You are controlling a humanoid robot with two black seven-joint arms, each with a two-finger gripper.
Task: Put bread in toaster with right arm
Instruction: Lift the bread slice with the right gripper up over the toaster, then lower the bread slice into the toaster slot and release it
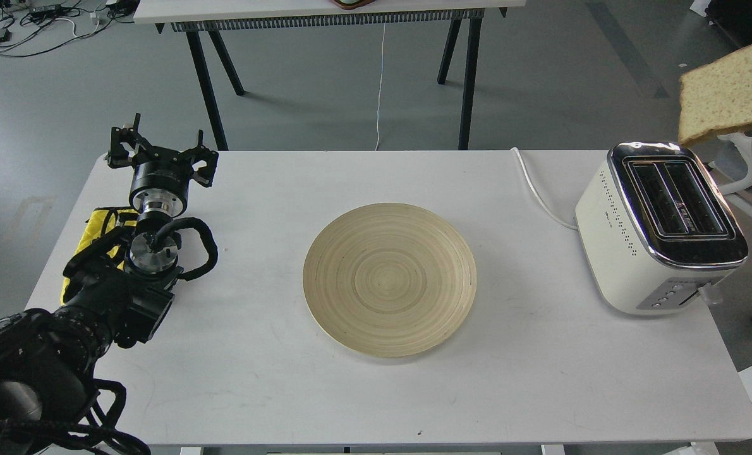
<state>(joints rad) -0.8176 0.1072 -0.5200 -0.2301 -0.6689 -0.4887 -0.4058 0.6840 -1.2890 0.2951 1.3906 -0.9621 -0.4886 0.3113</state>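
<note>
The bread (730, 93), a pale porous slice with a thin brown crust, hangs in the air at the right edge of the head view, above and a little behind the toaster. The cream-white toaster (660, 227) stands on the table's right side, chrome top up, both slots empty. My right arm and its gripper are out of view past the right edge. My left gripper (160, 155) is open and empty, resting over the table's far left corner.
A round wooden plate (389, 279) lies bare in the middle of the white table (256, 379). The toaster's white cord (537, 193) runs off the table's back edge. A yellow object (98, 227) lies under my left arm. A white chair (745, 158) stands right of the toaster.
</note>
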